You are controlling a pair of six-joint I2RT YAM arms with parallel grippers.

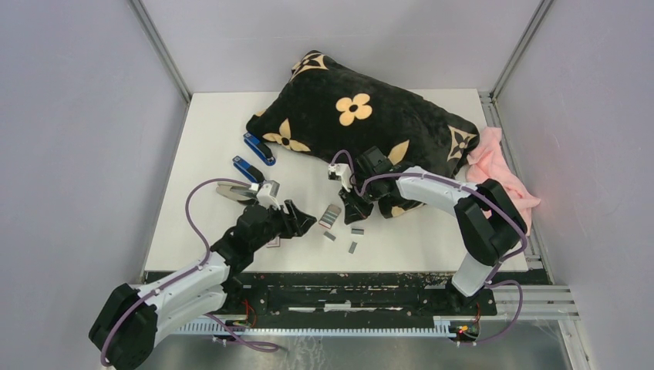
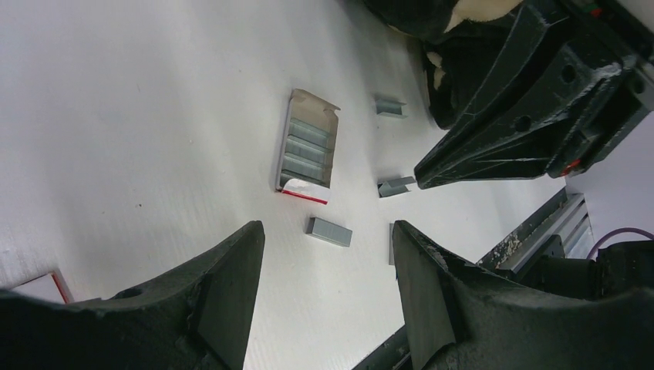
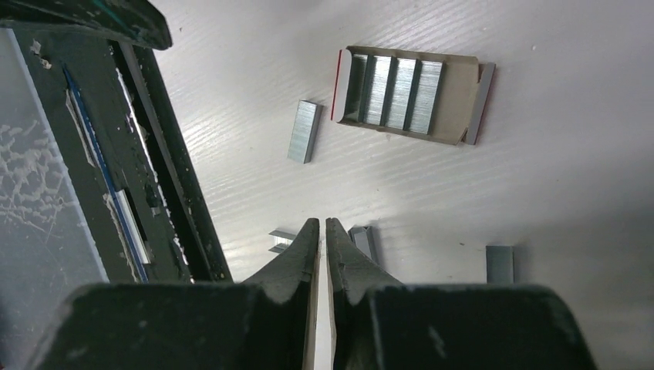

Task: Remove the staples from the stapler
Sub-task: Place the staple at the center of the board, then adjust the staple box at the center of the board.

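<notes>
The stapler (image 1: 235, 193), silver-grey on a black base, lies on the white table just left of my left wrist. Loose staples (image 1: 352, 247) lie near the front edge. In the left wrist view one staple block (image 2: 329, 231) lies just beyond my open, empty left gripper (image 2: 326, 225), and others (image 2: 396, 185) lie further on. My left gripper (image 1: 303, 220) hovers low over the table. My right gripper (image 3: 321, 222) is shut on nothing, its tips down among staples (image 3: 364, 240); it (image 1: 355, 212) sits right of the box.
An open red-and-white box (image 1: 330, 216) of staple strips lies between the grippers, also seen in both wrist views (image 2: 307, 150) (image 3: 409, 94). Two blue staplers (image 1: 260, 149) (image 1: 248, 169) lie behind the left arm. A black flowered cushion (image 1: 355, 116) and pink cloth (image 1: 501, 173) fill the back right.
</notes>
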